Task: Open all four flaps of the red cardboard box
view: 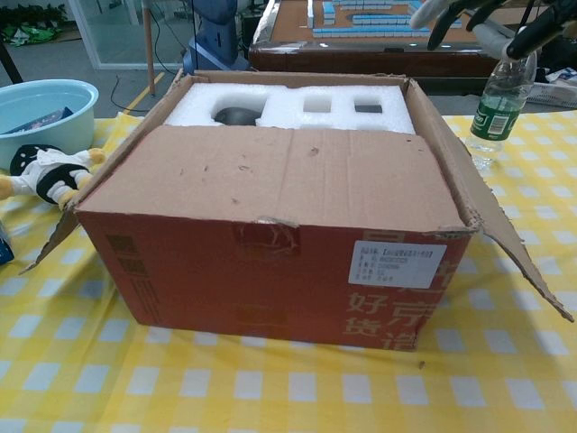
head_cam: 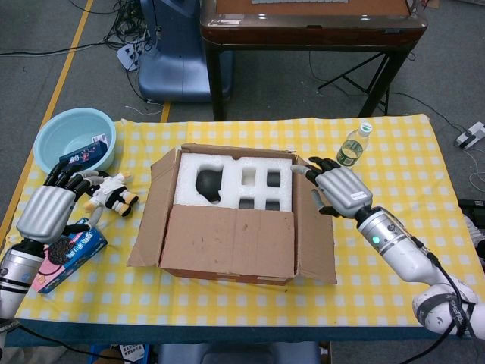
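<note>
yellow-and-white checked cloth covers the surface (head_cam: 227, 311); at its left edge the left hand (head_cam: 49, 208) hovers with its fingers (head_cam: 67, 180) loosely apart and holding nothing, palm down; beyond those fingers sits a pale blue basin (head_cam: 53, 133) with a small packet inside; just beside the fingers, toward the middle, lies a black-and-white plush toy (head_cam: 112, 193); under the wrist side of that hand lies a blue biscuit packet (head_cam: 72, 254); further right, between the two hands, stands the red cardboard box (view: 270, 280), its near flap (head_cam: 227, 243) folded down over the front part of the opening, its left flap (head_cam: 151, 216) and right flap (head_cam: 314, 243) splayed outward, and white foam packing (head_cam: 235, 180) with dark cut-outs showing inside; the right hand (head_cam: 341, 189) hangs over the box's right edge, its fingers (head_cam: 303, 171) spread and reaching to the foam's corner, gripping nothing; whether they touch the foam i cannot tell; beyond that hand stands a clear plastic bottle (head_cam: 353, 145) with a green label.
</note>
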Controlling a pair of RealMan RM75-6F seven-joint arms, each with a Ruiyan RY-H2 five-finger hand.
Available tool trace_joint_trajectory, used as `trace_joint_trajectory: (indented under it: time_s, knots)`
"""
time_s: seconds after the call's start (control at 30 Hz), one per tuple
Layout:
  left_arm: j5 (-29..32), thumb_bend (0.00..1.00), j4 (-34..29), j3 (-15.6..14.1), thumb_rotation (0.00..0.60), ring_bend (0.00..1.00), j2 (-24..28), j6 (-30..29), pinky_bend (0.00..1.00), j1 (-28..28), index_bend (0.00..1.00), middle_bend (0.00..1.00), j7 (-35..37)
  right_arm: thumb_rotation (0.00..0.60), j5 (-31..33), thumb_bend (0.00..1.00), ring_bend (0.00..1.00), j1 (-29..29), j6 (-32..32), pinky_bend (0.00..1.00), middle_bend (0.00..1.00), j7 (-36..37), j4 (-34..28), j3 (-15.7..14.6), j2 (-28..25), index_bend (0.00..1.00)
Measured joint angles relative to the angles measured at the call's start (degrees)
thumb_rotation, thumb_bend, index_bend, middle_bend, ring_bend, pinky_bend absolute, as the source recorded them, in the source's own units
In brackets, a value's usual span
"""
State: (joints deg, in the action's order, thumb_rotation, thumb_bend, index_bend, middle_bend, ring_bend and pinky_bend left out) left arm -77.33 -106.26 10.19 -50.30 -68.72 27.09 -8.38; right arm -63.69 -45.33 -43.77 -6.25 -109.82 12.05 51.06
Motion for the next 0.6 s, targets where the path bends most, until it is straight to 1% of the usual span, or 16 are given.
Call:
trace_joint_trajectory:
  time_s: [0.1,0.17,0.43,0.6]
  knots:
    - [-0.19,0.43,0.04,-0.62,0.404,0.11,-0.26,-0.71,0.00,-0.82,0.31,0.22,-0.26,0.600,-2.23,0.94,0.07,-0.05,2.14,0.11,0.22,1.12,-0.35,-0.94,0.64,0.20]
    - [-0.27,0.42,0.13,-0.94,0.403,0.11,-0.34,-0.96,0.00,-1.23,0.31,0.22,-0.28,0.600,-2.70,0.99,0.07,-0.38,2.88,0.11,0.22,1.16,-0.13,-1.33,1.52,0.21]
    - [-0.11,0.42,1.26,-1.72,0.402,0.11,-0.53,-1.11,0.00,-2.27,0.31,0.22,0.49,0.600,-1.73,1.00,0.07,-2.95,4.82,0.11,0.21,-0.57,2.24,-2.03,5.30,0.22]
    - [-0.28,0.42,1.80,-2.09,0.403,0.11,-0.96,-0.55,0.00,-2.35,0.31,0.22,0.92,0.600,-0.56,1.00,0.07,-4.32,4.93,0.11,0.21,-3.10,3.47,-2.45,6.81,0.28]
